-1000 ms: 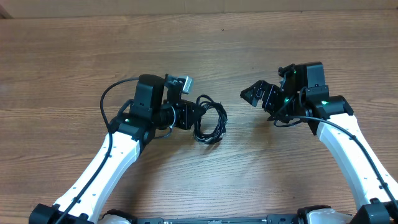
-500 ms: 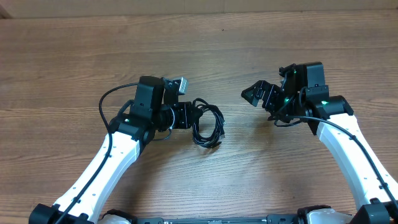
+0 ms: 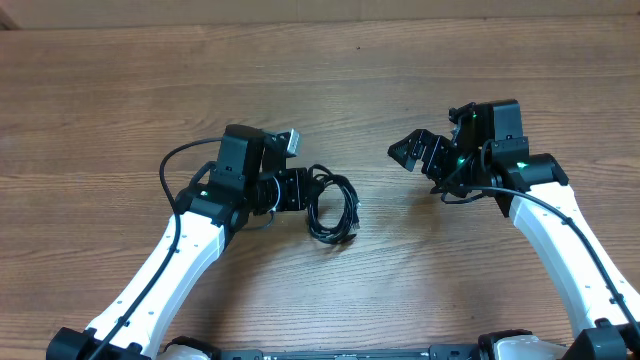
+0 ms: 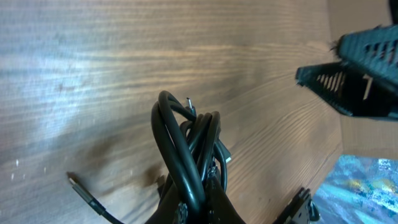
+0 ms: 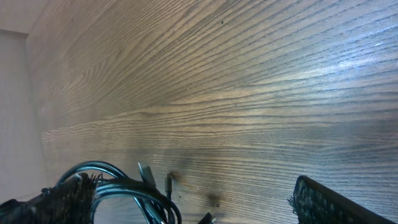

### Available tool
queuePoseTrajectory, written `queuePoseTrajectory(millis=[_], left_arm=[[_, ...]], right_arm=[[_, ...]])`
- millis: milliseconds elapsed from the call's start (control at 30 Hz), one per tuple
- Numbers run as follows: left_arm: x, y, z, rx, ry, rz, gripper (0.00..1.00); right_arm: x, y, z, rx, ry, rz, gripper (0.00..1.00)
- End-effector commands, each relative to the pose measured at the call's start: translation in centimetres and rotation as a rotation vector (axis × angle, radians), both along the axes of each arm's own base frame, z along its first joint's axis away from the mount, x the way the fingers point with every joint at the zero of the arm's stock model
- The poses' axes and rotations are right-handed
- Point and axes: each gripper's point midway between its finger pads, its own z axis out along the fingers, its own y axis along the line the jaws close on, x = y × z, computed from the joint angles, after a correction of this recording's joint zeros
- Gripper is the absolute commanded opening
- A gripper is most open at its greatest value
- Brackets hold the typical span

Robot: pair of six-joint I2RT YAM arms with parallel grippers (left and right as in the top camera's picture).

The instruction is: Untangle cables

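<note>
The left gripper [image 3: 304, 188] is clamped narrow on the cables [image 4: 198, 146], pinching a bunch of black loops that stand up from its fingers in the left wrist view. The rest of the bundle hangs coiled in the air just beyond the fingertips, near the middle and slightly towards the left edge. One loose plug end [image 4: 73, 180] hangs in the air beside it. The right gripper [image 3: 408, 150] hangs with its fingers spread wide and holds nothing, well apart from the coil on its left. The table is brown wood with a strong grain and soft glare. A paler strip [image 3: 560, 8] shows past its far edge.
</note>
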Motion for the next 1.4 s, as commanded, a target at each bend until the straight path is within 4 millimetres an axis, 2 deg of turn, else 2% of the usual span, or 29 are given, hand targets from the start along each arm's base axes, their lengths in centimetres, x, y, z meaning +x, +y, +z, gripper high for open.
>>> queuePoseTrajectory(millis=[0, 200, 267, 533, 1367], left_arm=[[-0.3, 0.0, 0.4, 0.009, 0.017, 0.009, 0.04], [-1.4, 1.9, -2.1, 0.132, 0.157, 0.153, 0.04], [-1.5, 2.0, -2.4, 0.15, 0.177, 0.193, 0.04], [-0.2, 1.5, -1.6, 0.116, 0.136, 0.234, 0.04], [0.1, 1.6, -1.5, 0.142, 0.081, 0.196, 0.04]], right_arm=[[0.7, -0.2, 0.7, -0.005, -0.027, -0.008, 1.0], [0.7, -0.2, 0.7, -0.005, -0.027, -0.008, 1.0], [0.7, -0.2, 0.7, -0.005, -0.027, -0.008, 1.0], [0.7, -0.2, 0.7, -0.005, -0.027, -0.008, 1.0], [0.7, -0.2, 0.7, -0.005, -0.027, -0.008, 1.0]])
